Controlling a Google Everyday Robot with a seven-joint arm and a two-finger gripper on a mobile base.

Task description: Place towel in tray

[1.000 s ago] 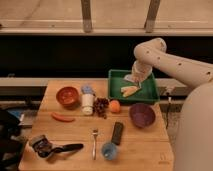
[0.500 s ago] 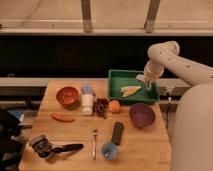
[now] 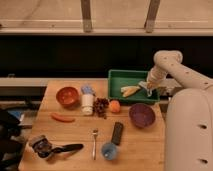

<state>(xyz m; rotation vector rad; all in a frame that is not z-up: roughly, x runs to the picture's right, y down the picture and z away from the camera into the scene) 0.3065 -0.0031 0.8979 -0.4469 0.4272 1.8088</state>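
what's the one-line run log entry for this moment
task: towel to tray | end effector: over right side of tray | towel: lying in tray, under end effector | status: placed

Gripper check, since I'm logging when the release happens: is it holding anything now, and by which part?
Cannot be told. The gripper sits low over the right end of the green tray, close to the pale towel lying inside it; its fingers are open, but contact isn't discernible.

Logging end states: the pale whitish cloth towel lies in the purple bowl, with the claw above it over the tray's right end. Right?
Not quite. The camera view shows the pale whitish cloth towel in the green plastic tray, not the purple bowl. The claw is above it there.
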